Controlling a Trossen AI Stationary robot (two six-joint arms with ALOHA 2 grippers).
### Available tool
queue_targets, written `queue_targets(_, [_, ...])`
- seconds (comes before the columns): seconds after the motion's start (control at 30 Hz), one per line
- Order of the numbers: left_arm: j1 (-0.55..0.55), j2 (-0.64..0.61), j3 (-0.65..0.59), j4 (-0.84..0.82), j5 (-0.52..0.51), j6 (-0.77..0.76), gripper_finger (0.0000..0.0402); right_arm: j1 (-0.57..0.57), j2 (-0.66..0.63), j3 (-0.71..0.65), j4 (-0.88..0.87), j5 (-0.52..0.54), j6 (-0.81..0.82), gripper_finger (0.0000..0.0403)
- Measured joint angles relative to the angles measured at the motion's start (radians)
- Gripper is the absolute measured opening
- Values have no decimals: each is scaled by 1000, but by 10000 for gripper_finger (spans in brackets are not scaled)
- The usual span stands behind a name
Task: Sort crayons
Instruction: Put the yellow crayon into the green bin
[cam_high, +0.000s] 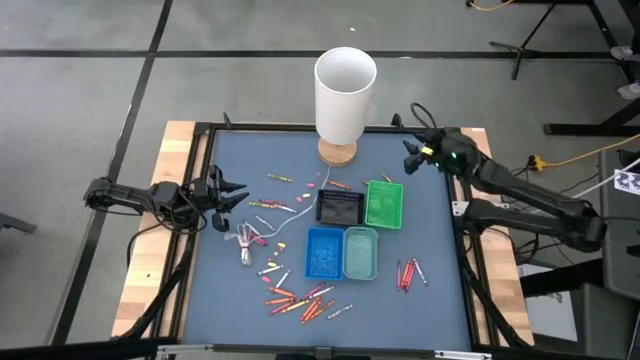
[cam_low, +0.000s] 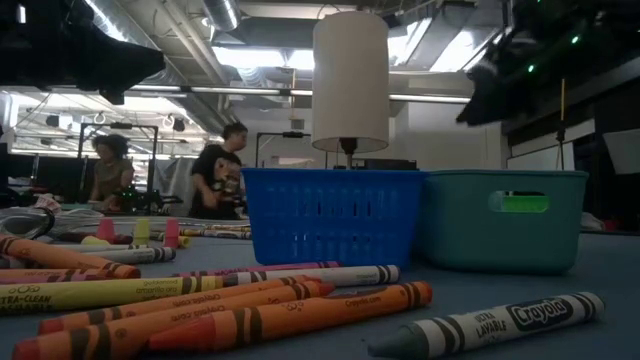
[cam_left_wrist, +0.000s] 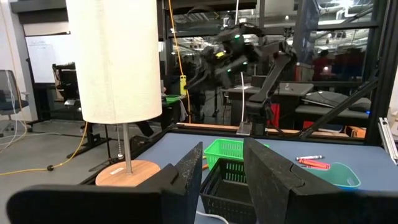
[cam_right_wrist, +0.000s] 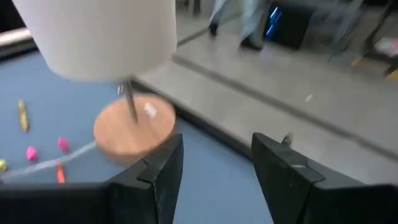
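Your left pincer (cam_high: 228, 193) hangs open and empty, well left of the black tray (cam_high: 338, 207); your right pincer (cam_high: 412, 152) is open too, up beside the lamp (cam_high: 344, 92). Sorting has barely begun, I'd judge: crayons (cam_high: 300, 300) lie scattered across the worktop (cam_high: 440, 290) around that tray, and its neighbours, the blue tray (cam_high: 323, 250) and green tray (cam_high: 384, 203), look empty.

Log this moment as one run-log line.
left gripper: open, table's left edge | right gripper: open, near lamp | crayons: loose on table | trays: none visible inside
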Motion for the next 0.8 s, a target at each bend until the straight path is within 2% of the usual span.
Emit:
queue_targets(0.13, [0, 0, 0, 0, 0, 0, 102, -126, 124, 2, 2, -200, -3, 191])
queue_targets(0.23, [0, 0, 0, -1, 0, 0, 102, -180, 223, 2, 7, -287, -11, 191])
queue_targets(0.53, [0, 0, 0, -2, 0, 0, 102, -213, 470, 2, 58, -317, -169, 191])
queue_targets(0.7, [0, 0, 0, -2, 0, 0, 102, -212, 576, 2, 71, -451, -220, 191])
queue_targets(0.8, [0, 0, 0, -2, 0, 0, 102, -212, 622, 2, 71, -473, -225, 191])
